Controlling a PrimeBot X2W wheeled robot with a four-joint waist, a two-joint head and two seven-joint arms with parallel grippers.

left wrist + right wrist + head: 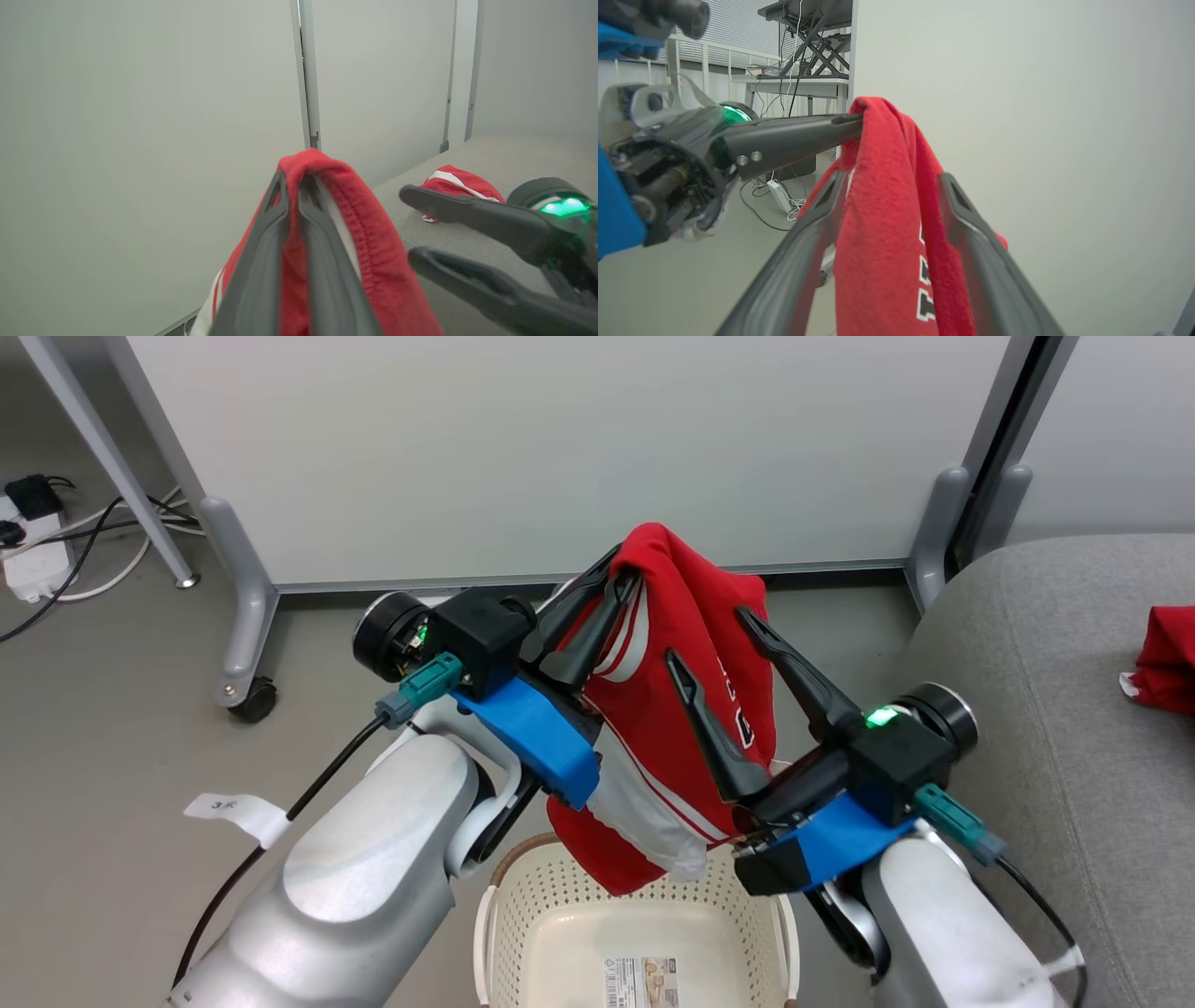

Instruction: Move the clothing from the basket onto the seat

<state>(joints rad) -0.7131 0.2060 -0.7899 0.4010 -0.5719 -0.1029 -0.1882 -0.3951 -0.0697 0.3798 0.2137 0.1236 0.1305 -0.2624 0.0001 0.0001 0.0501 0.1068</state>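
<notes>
Clothing is in two places: one red jersey [644, 728] hangs above the basket [493, 905], its hem about level with the rim, and a second jersey [1167, 658] lies on the seat [1027, 728], back from the rounded near edge. The left gripper [618, 581] is clenched on the hanging jersey's top fold. The right gripper [711, 639] is released, fingers spread either side of the cloth. With only one small pinch, a quick swing toward the seat could pull the fold free and drop the jersey on the floor [112, 728]; the hem might also catch the basket rim, or the spread fingers snag it. The left wrist view gives the pinch close up, with the seat's jersey beyond. The right wrist view adds the lettering on the hanging cloth, and the head view the basket's bare bottom and label [639, 982]
</notes>
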